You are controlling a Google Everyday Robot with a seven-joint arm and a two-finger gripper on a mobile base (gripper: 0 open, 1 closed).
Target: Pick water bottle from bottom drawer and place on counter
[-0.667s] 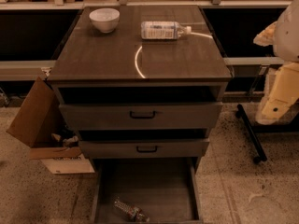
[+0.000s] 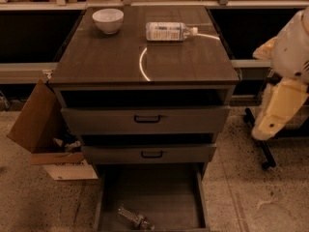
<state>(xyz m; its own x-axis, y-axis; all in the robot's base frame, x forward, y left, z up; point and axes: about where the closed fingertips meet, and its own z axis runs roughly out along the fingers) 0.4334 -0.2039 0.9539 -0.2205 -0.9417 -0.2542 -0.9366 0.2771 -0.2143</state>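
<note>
The small clear crinkled water bottle [image 2: 135,220] lies on its side on the floor of the open bottom drawer [image 2: 164,192], near its front left. The counter [image 2: 145,52] is a dark wood-grain slab with a bright curved glare mark. White arm links [image 2: 282,100] and my gripper's cream fingers show at the right edge, beside the cabinet and well above the drawer. My gripper is open.
On the counter stand a white bowl [image 2: 107,20] at the back left and a larger labelled bottle [image 2: 169,31] lying on its side. Two upper drawers with black handles [image 2: 147,119] are slightly open. A cardboard box [image 2: 46,129] sits left of the cabinet. A chair base [image 2: 260,149] is at the right.
The arm links at the right have sunk slightly. The bottle, drawers and counter objects have not moved.
</note>
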